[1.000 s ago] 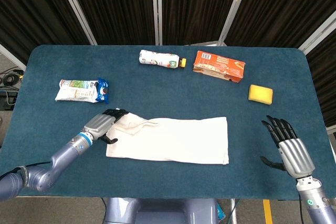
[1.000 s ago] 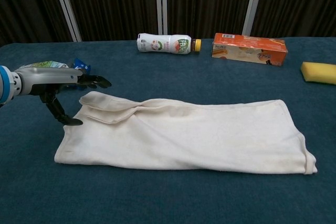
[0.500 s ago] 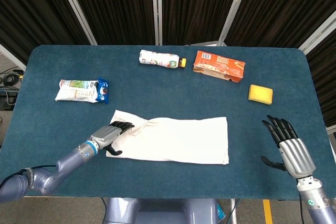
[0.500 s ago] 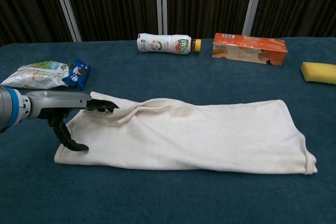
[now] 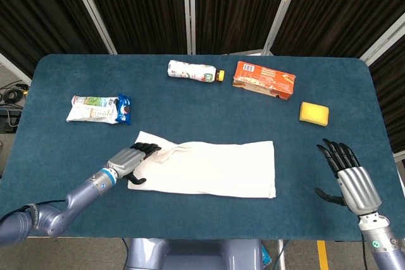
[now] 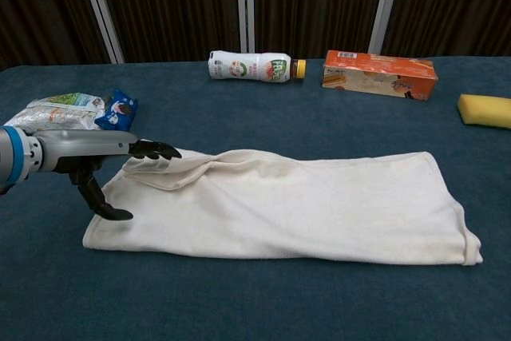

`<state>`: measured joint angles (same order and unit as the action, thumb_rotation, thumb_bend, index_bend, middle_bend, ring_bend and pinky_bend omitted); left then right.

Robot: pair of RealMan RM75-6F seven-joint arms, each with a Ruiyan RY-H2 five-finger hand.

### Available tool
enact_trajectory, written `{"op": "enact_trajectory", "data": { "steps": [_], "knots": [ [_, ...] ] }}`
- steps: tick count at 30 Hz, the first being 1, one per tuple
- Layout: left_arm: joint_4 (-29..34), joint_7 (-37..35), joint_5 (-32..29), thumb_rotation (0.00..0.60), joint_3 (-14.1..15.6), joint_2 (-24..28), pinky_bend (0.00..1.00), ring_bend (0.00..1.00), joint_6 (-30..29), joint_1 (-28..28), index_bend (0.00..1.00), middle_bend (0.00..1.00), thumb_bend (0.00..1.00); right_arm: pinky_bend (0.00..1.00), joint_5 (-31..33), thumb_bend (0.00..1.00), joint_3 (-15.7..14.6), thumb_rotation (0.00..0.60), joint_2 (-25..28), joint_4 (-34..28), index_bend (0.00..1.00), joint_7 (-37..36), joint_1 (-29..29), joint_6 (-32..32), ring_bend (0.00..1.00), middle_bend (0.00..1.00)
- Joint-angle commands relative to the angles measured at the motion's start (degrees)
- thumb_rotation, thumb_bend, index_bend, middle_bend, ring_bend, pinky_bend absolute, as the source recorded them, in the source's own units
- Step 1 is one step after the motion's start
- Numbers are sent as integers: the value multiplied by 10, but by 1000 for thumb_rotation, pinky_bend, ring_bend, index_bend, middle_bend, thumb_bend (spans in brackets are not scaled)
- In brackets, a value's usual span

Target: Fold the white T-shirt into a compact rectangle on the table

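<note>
Head view: one T-shirt (image 5: 212,169) folded long on front of table (image 5: 190,102); one bottle (image 5: 195,71), one box (image 5: 264,79), one sponge (image 5: 314,113), one snack bag (image 5: 99,109). Blue cloth, dark curtains behind. Right hand (image 5: 345,174) spread, empty.
Chest view: left hand (image 6: 100,161) fingers apart, over shirt's left corner; grip unclear.

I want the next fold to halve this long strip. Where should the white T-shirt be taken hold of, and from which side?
Probably at its short end: the white T-shirt lies flat as a long strip, so lifting an end lets it fold over itself. The left hand already sits at the left end, coming from outside that edge, fingers above the bunched corner. The right hand hangs open, clear of the cloth.
</note>
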<state>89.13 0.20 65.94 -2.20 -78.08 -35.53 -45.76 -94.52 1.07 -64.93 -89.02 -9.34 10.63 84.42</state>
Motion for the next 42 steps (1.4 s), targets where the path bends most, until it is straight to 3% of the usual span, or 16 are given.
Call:
{"op": "enact_trajectory", "data": {
  "steps": [1,24,35,42],
  "knots": [
    [17,-9,14,600,-5,13,0,0,-9,3,27,0,334,0,-1,68,0,600,0,0,84,0,0,0,0,0],
    [6,8,10,600,19,-23,0,0,40,-24,38,0,335,0,0,68,0,600,0,2,84,1,0,-1,0,0],
    [38,2,28,600,-2,15,0,0,-35,-1,47,0,336,0,0,69,0,600,0,2,83,1,0,-2,0,0],
    [71,28,42,600,-12,70,0,0,-141,44,22,0,335,0,-1,69,-6,600,-5,6,84,9,5,-17,0,0]
  ]
}}
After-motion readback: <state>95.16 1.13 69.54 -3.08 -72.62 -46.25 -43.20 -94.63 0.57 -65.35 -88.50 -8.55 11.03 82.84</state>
